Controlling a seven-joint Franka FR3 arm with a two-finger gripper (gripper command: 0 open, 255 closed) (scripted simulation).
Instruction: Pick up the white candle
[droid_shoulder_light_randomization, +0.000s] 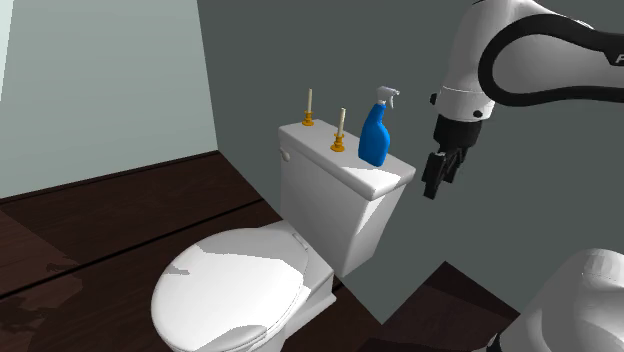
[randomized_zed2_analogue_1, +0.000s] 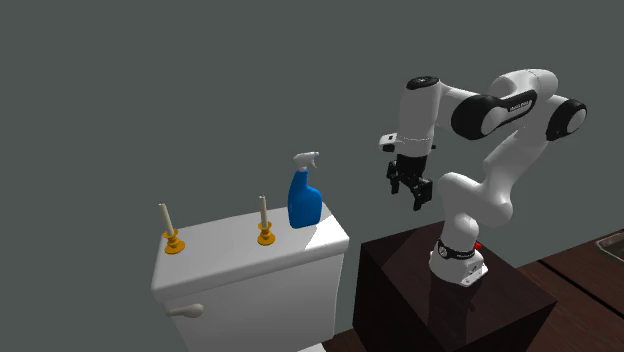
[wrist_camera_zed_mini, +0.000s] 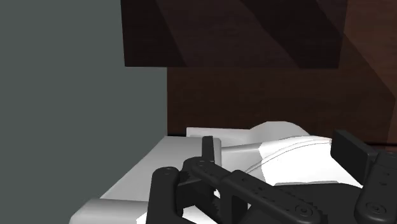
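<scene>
Risks tipping the blue spray bottle (droid_shoulder_light_randomization: 374, 136), standing between the spread gripper (droid_shoulder_light_randomization: 433, 187) and the near candle (droid_shoulder_light_randomization: 341, 122), if reaching straight across the toilet tank (droid_shoulder_light_randomization: 322, 195).

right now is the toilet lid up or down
Down: the toilet lid lies flat and closed in front of the tank.

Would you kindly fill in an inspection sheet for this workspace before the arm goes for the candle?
Surface: white toilet tank lid, bearing three things.
Job's things: two pale candles, both upright, the end candle and the middle candle; neither touched.
Clutter: blue spray bottle, beside the middle candle.
Grippers: hand open, empty, in the air beyond the bottle's end of the tank.
Cables: nothing seen.
Surroundings: grey wall, dark floor, closed toilet seat.
</scene>
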